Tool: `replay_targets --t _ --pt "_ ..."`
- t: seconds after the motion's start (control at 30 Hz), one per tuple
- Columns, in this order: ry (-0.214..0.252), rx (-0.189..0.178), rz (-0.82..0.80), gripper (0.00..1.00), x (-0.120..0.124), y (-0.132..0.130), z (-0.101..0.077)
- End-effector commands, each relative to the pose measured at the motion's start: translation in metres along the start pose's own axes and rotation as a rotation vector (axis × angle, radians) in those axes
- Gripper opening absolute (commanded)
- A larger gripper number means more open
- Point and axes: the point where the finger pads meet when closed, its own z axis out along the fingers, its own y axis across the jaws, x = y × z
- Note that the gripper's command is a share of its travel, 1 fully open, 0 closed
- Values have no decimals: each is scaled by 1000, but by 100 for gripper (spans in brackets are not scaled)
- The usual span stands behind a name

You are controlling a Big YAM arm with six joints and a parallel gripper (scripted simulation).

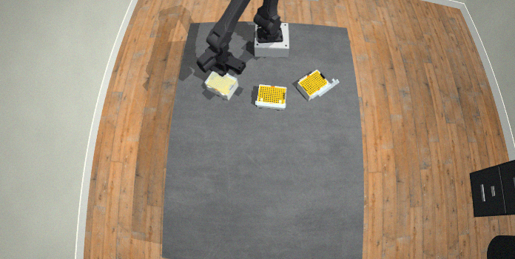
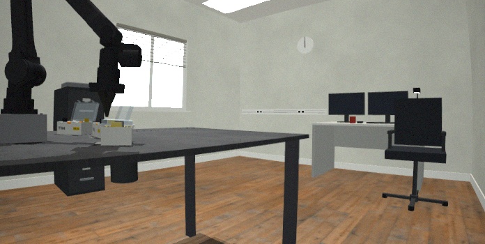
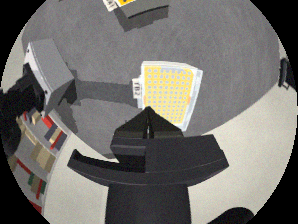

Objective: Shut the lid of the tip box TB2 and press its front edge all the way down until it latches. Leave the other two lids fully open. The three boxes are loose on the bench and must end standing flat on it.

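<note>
Three white tip boxes with yellow tip racks stand on the grey mat. The left box (image 1: pixel 221 85) looks pale, because its clear lid lies down over the rack; it also shows in the side view (image 2: pixel 116 134) and in the wrist view (image 3: pixel 166 92). I cannot tell whether its lid is latched, and I cannot read its label. The middle box (image 1: pixel 271 95) and the right box (image 1: pixel 313 83) show bare bright racks, with their lids open. My gripper (image 2: pixel 106 109) (image 3: pixel 148 110) is shut and empty, pointing down a little above the left box's edge nearest the arm's base.
The arm's white base block (image 1: pixel 271 44) stands at the back of the mat, close behind the boxes. The right box's open lid (image 1: pixel 330 86) sticks out to its right. In the side view, upright clear lids (image 2: pixel 85 110) rise behind the near box.
</note>
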Motion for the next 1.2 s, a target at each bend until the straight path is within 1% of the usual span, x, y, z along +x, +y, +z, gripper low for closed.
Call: replay_targets --t 0.0,0.1,0.2,0.33,0.37,0.47,0.6,0.7,0.8,1.17 --pt "1 6 -17 0 1 -6 3" --pt "-2 -2 -17 0 0 -2 6" --pt "0 5 -17 0 1 -5 5" --pt "-1 0 -17 0 0 -3 7" --pt "-3 -9 -17 0 -1 0 8" --pt "1 6 -17 0 1 -6 7" --pt "-1 -2 -17 0 0 -2 10" --pt "0 4 -17 0 1 -5 10" --pt "-2 -3 -17 0 0 -2 13" --pt "-2 -2 -17 0 0 -2 16"
